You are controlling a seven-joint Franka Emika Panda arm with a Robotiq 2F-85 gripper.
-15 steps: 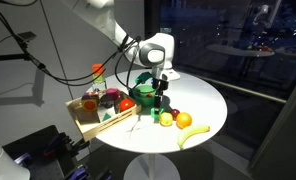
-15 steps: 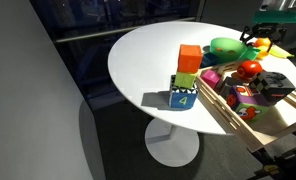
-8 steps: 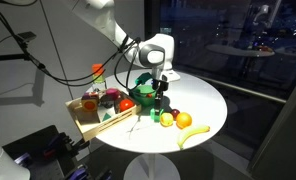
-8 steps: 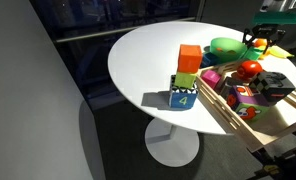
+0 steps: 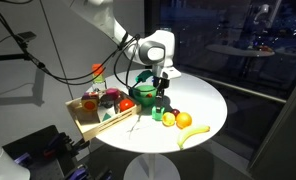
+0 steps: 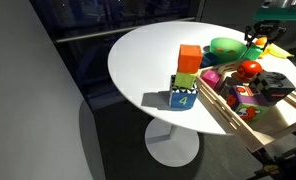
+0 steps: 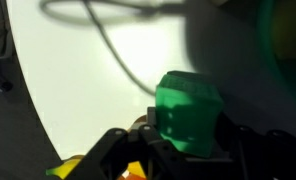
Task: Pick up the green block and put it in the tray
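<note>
The green block (image 7: 188, 112), pinched between the jaws of the gripper (image 7: 185, 138) and held apart from the tray (image 5: 84, 123), should be carried high enough that the tray's rim is cleared.

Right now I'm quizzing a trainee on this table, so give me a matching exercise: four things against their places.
Things: 1 small teal-green cube; 2 yellow banana; 3 orange block; 4 round green bowl.
Places: A stacked above the blue numbered block; B in the gripper; C beside the light-wood tray; D lying by the round orange fruit.
Pairs: 1-B, 2-D, 3-A, 4-C.
</note>
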